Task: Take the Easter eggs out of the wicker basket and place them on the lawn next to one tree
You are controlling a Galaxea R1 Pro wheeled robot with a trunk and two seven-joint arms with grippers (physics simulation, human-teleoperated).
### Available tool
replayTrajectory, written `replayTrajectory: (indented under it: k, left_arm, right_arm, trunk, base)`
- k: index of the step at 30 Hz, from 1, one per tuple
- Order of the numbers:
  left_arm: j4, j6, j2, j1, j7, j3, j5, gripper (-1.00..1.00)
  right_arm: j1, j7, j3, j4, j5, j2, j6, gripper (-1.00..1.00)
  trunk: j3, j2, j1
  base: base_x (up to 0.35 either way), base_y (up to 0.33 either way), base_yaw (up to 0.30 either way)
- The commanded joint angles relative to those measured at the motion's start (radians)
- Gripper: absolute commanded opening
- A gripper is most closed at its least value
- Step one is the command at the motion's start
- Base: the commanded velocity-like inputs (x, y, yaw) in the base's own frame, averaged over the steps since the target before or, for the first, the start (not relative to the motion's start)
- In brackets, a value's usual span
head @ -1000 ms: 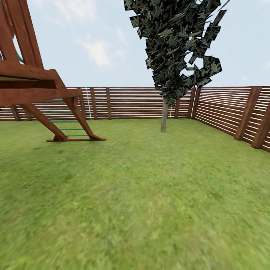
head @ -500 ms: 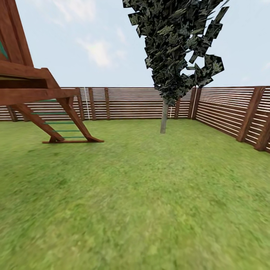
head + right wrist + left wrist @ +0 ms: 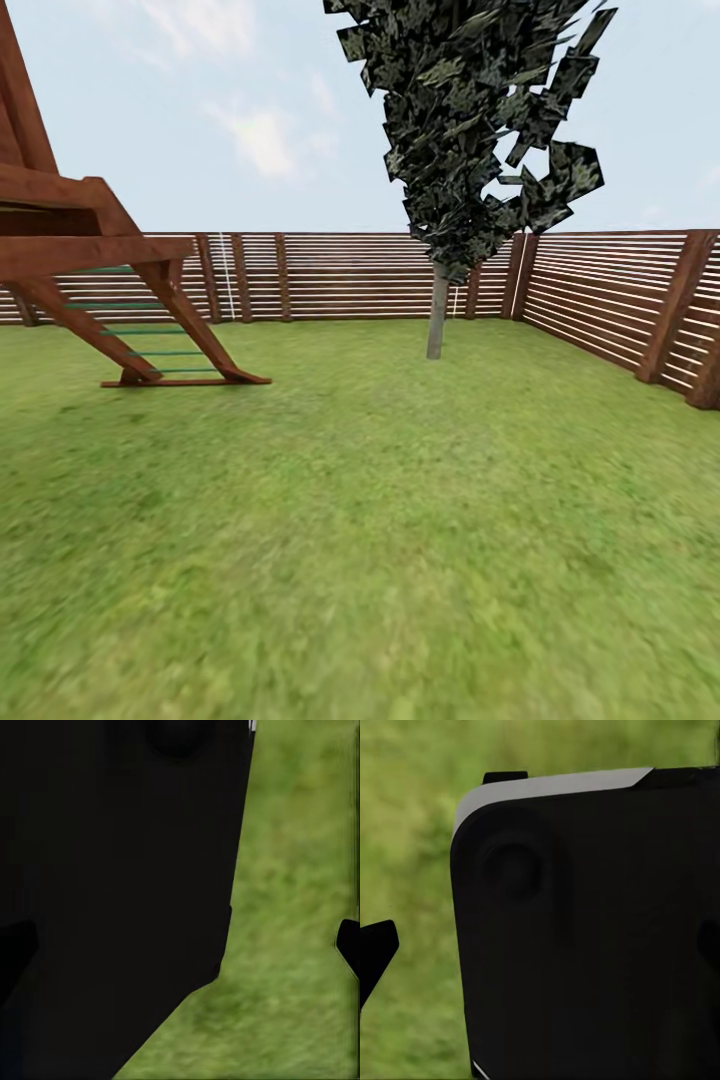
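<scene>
From the head camera, the lawn (image 3: 380,520) runs flat and green to a brown slat fence (image 3: 360,275) with a corner at the right. A wooden play frame (image 3: 110,290) stands at left. The tree (image 3: 437,310) rises near the fence, centre-right: slim pale trunk, dark mottled crown.

Left wrist: a dark robot body (image 3: 592,930) blocks blurred grass; I cannot tell the gripper's opening.

Right wrist: likewise dark housing over grass, and the opening cannot be told.

The tree (image 3: 437,315) stands on the lawn (image 3: 400,520) before the fence (image 3: 340,275) (play frame (image 3: 110,290) leftward).
</scene>
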Motion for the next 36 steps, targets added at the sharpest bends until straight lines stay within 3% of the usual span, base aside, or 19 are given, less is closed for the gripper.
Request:
replayTrajectory:
  k: [1,28,36]
  left_arm:
    - [-0.003,0.001,0.0,0.001,0.0,0.0,-0.004,1.0]
    - [-0.003,0.001,0.0,0.001,0.0,0.0,-0.004,1.0]
    - [-0.003,0.001,0.0,0.0,0.0,0.0,-0.004,1.0]
  right_arm:
    - [-0.001,-0.001,-0.001,0.001,0.008,0.0,0.0,1.0]
    - [-0.001,-0.001,-0.001,0.001,0.008,0.0,0.0,1.0]
    - [-0.001,-0.001,-0.002,0.001,0.008,0.0,0.0,1.0]
  trunk:
    - [-0.001,0.0,0.001]
    - [-0.001,0.0,0.001]
    - [-0.001,0.0,0.001]
  base:
    - [0.313,-0.099,0.0]
    - [0.313,-0.102,0.0]
    - [0.313,-0.104,0.154]
